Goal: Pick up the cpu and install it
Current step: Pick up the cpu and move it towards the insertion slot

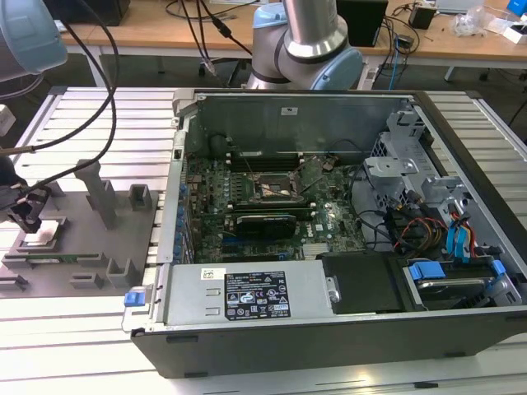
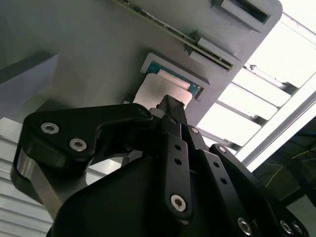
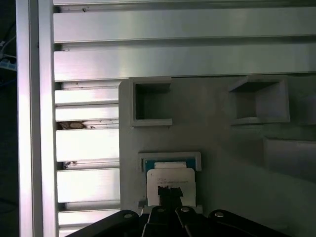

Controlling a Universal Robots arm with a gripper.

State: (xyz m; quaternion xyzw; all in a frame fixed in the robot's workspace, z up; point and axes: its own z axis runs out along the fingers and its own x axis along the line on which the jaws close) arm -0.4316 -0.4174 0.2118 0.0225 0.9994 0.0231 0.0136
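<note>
Clearly, the cpu [image 2: 158,91] lies flat in a shallow framed nest [image 3: 170,157] near the edge of the grey fixture plate [image 1: 90,239] at the exterior view's left, well apart from the open computer case [image 1: 329,111]. The gripper [image 2: 170,104] hangs just over its pale metal top, the fingers narrow, tips together, nothing visible between them. I judge the chip light, stiff and thin, with a slippery lid and a fragile underside; two opposite side edges seem the safest hold, with small force
</note>
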